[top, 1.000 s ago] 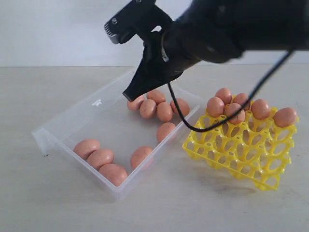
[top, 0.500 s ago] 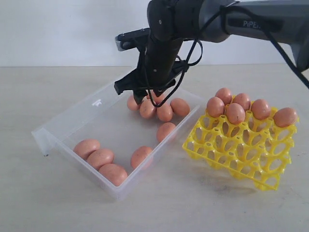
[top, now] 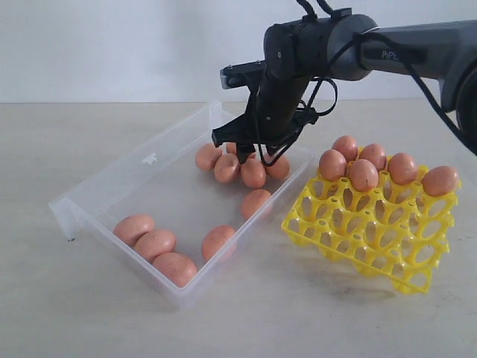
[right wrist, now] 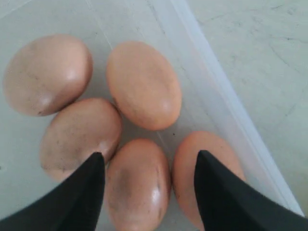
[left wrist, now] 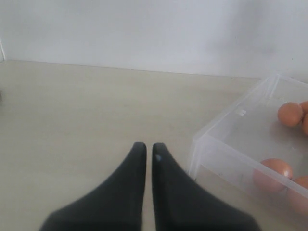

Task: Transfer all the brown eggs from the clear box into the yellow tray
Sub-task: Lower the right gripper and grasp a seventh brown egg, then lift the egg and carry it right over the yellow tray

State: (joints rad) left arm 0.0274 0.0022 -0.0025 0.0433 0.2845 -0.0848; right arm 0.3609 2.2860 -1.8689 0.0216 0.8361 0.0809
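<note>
The clear box (top: pixel 168 195) holds two groups of brown eggs: a far cluster (top: pixel 253 173) and a near group (top: pixel 155 243). Several more eggs (top: pixel 363 174) sit along the far rows of the yellow tray (top: pixel 373 233) to the right. My right gripper (top: pixel 252 146) hangs open just above the far cluster. In the right wrist view its gripper (right wrist: pixel 149 161) straddles one egg (right wrist: pixel 138 185) without touching it, and another egg (right wrist: pixel 204 168) lies under one finger. My left gripper (left wrist: pixel 146 147) is shut and empty over bare table, beside the box's corner (left wrist: pixel 216 144).
The box's far wall (right wrist: pixel 226 103) runs close beside the cluster under the right gripper. The tray is tilted, its near cells unfilled. A pale wall stands behind the table. The right arm's black cable (top: pixel 317 89) loops above the cluster.
The right arm has swung away from the camera, come down over the far cluster of eggs and shifted right. Its jaws, together a second ago, now stand apart.
</note>
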